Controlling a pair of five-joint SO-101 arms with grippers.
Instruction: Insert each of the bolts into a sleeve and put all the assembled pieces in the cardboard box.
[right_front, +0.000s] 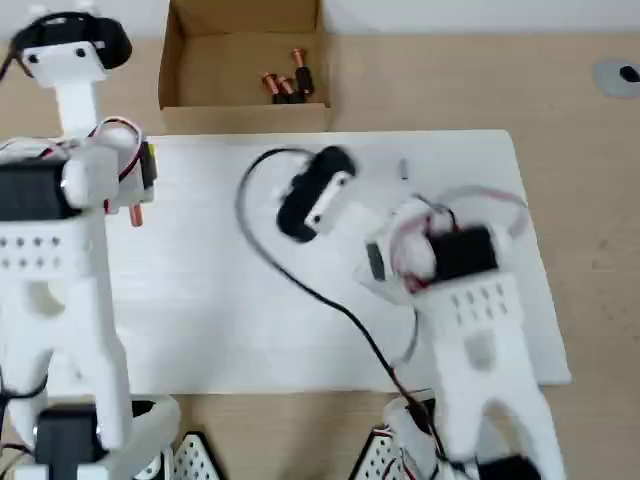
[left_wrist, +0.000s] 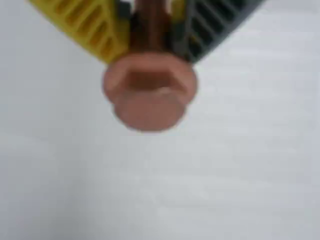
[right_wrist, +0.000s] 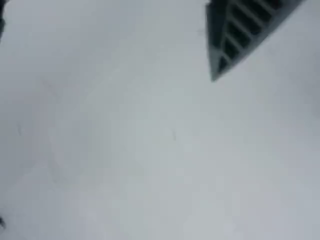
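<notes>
My left gripper (left_wrist: 150, 47), with one yellow and one dark finger, is shut on the shank of a copper bolt (left_wrist: 149, 92). The bolt's flanged hex head hangs down toward the white mat. From above, this bolt (right_front: 137, 212) hangs over the mat's left part, under the left arm's wrist. The cardboard box (right_front: 180, 60) stands at the back, beyond the mat, and holds several copper bolts in black sleeves (right_front: 286, 84). My right gripper (right_front: 312, 195) hovers over the middle of the mat, open with nothing in it. One of its dark fingers (right_wrist: 240, 35) shows above bare mat.
The white mat (right_front: 220, 300) covers most of the wooden table. A black cable (right_front: 300, 280) loops across the mat from the right arm toward the front edge. A small grey mark (right_front: 403, 168) lies on the mat's back part. A grey disc (right_front: 615, 75) sits at the far right corner.
</notes>
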